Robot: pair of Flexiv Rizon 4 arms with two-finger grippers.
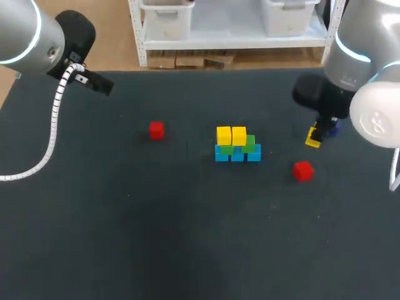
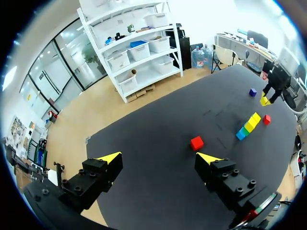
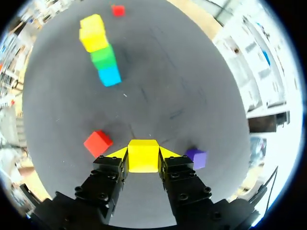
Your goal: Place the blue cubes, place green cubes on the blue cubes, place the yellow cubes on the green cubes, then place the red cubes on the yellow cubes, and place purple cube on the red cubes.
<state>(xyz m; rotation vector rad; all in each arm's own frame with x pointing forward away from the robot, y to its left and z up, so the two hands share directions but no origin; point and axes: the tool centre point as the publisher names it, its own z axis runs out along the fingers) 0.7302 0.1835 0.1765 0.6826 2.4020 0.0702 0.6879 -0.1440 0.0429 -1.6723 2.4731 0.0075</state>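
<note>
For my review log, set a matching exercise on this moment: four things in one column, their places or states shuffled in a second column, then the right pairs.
Things:
1. loose yellow cube
2. small purple cube
3. green cubes
4. left gripper

Places or states:
A. open, holding nothing
B. resting on the blue cubes of the stack
C. clamped in the right gripper
D. lying on the black table beside the right gripper

Pairs: 1-C, 2-D, 3-B, 4-A.
</note>
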